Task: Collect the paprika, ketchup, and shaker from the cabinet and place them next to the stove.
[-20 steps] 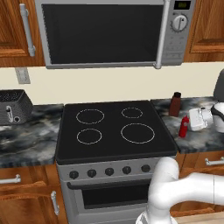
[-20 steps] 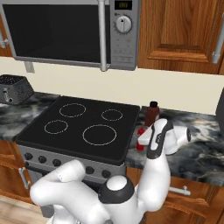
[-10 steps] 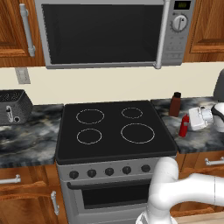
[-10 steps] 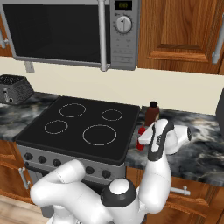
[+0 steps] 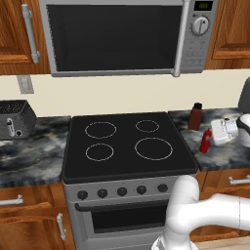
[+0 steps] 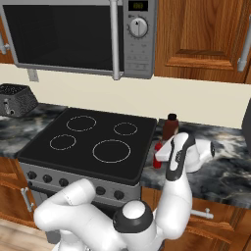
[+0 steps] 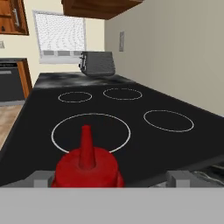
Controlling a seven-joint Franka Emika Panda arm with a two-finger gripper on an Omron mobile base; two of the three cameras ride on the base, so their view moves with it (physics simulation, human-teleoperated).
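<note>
Evidently the ketchup [image 7: 87, 164] had been stood on the counter [image 5: 224, 158] just beside the stove [image 5: 127, 146], near the paprika [image 5: 196, 116], as required; the gripper [image 7: 109, 178] fingers were spread either side of it.

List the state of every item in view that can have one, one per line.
Ketchup: upright on the counter right of the stove, between the open fingers.
Paprika: upright, capped, behind the ketchup.
Gripper: open, jaws either side of the ketchup.
Stove: nothing on the burners.
Microwave: door shut.
Toaster: slots empty.
</note>
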